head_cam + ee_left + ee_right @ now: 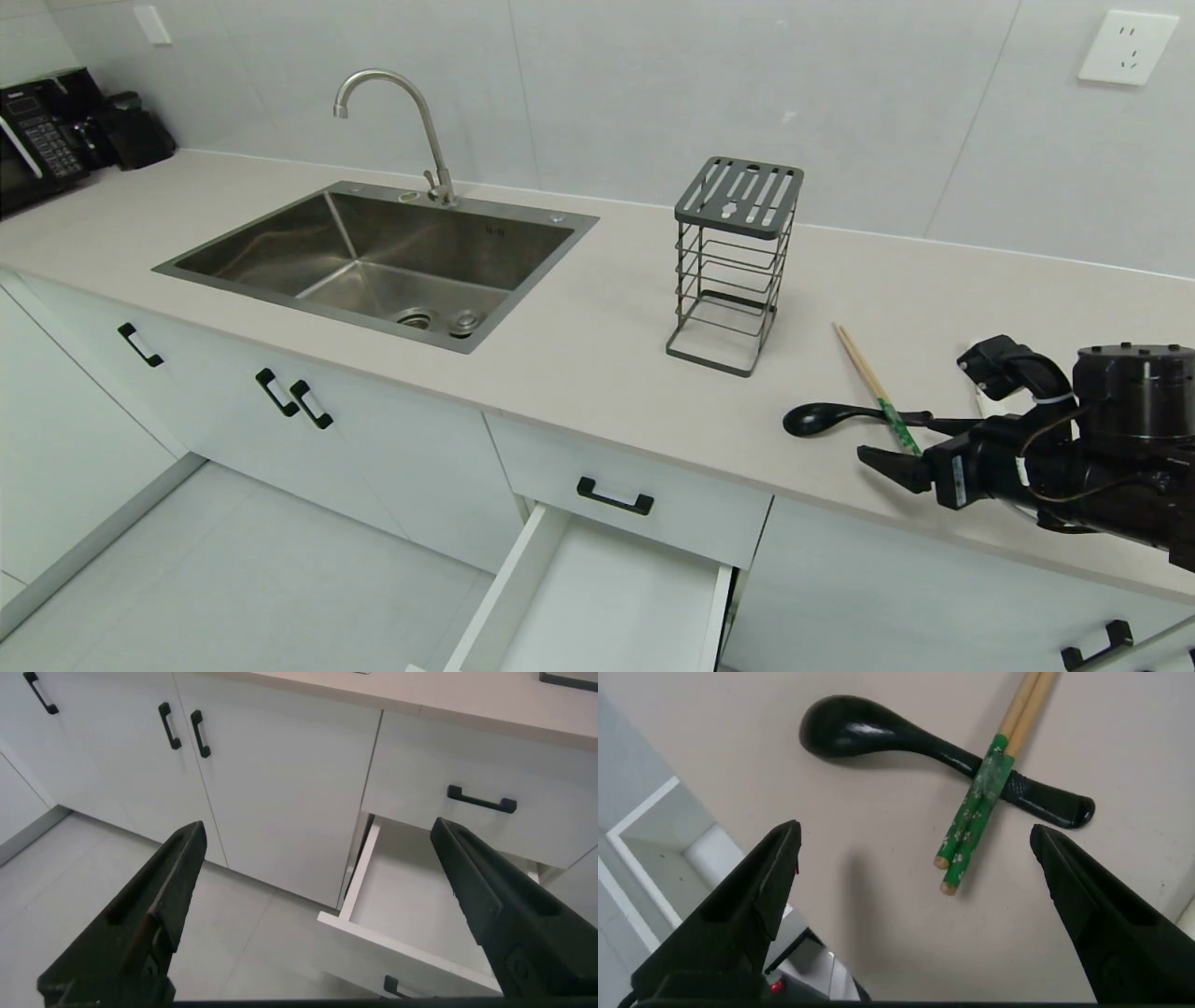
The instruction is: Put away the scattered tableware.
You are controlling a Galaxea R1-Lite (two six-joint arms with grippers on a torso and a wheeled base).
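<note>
Just ahead of the right pincer (pixel 892 438), on the pale countertop (pixel 597 355), lies a black spoon (pixel 822 417). It is set crosswise to the gap between the fingers and nothing grips it. A pair of wooden chopsticks (pixel 868 378) lies over the spoon's handle, touching it. Their green-patterned ends point back toward the pincer and the counter's front edge, and their plain ends run away from it toward the wall. The right wrist view shows the spoon (pixel 878 737) and the chopsticks (pixel 990 775) beyond the right pincer (pixel 912 835), whose fingers are spread wide and hold nothing.

Farther off from this pincer, past the spoon's bowl and nearer the wall, a dark wire rack (pixel 738 266) with a slotted top stands upright on the counter. Well beyond the rack is a steel sink (pixel 280 299) with a curved faucet (pixel 411 121) at its back rim. Below the counter, lower than the pincer and to the sink's side of it, a white drawer (pixel 597 597) stands pulled open.

The left pincer (pixel 318 829) hangs before the white cabinet fronts, above the floor, with its fingers spread apart and nothing between them. The open drawer (pixel 411 896) lies beyond its fingertips.
</note>
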